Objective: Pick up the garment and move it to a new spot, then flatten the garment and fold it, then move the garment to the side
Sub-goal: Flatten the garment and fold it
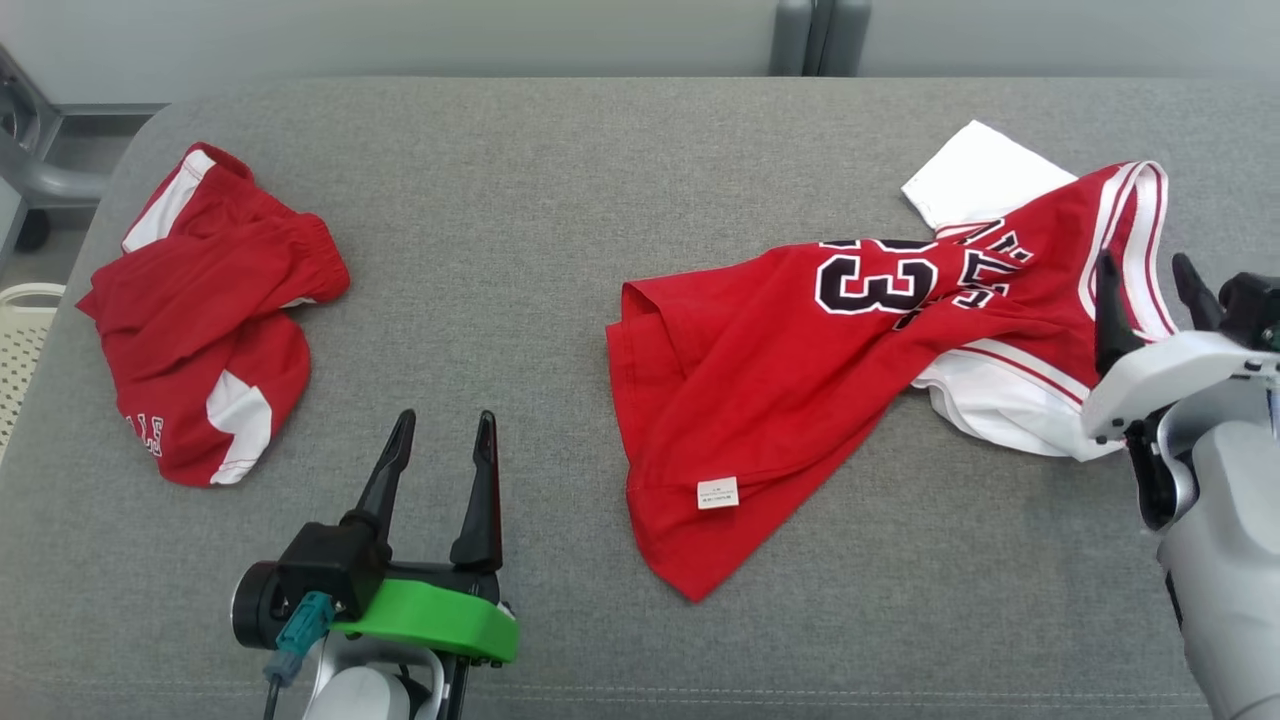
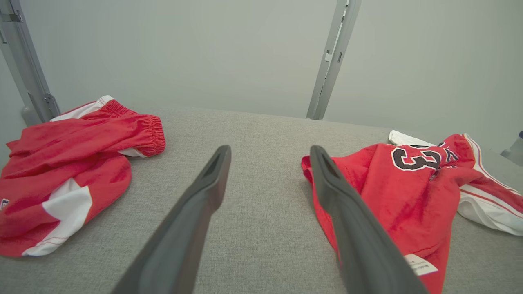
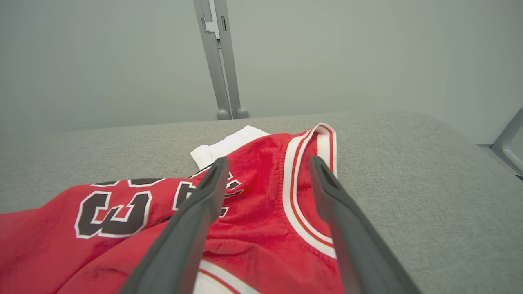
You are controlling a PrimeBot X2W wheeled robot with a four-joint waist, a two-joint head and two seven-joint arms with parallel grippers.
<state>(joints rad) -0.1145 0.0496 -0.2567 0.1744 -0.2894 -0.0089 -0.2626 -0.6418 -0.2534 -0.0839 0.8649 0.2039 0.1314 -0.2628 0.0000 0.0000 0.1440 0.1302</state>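
Observation:
The garment [image 1: 800, 380] is a red basketball jersey with a black "23" and white trim. It lies crumpled and spread on the right half of the grey padded table [image 1: 520, 200], its white parts bunched at the far right. My right gripper [image 1: 1144, 262] is open just over the jersey's striped right edge, holding nothing. In the right wrist view its fingers [image 3: 192, 228] straddle the red cloth [image 3: 253, 220] and white-striped armhole. My left gripper [image 1: 445, 418] is open and empty above bare table near the front. The jersey's hem [image 2: 408, 192] lies just right of the left gripper [image 2: 269, 151].
Crumpled red-and-white shorts [image 1: 215, 300] lie at the table's left end, also shown as the shorts [image 2: 69, 163]. A pale perforated basket [image 1: 25, 340] stands off the left edge. A grey metal post [image 3: 220, 61] rises behind the table's far edge.

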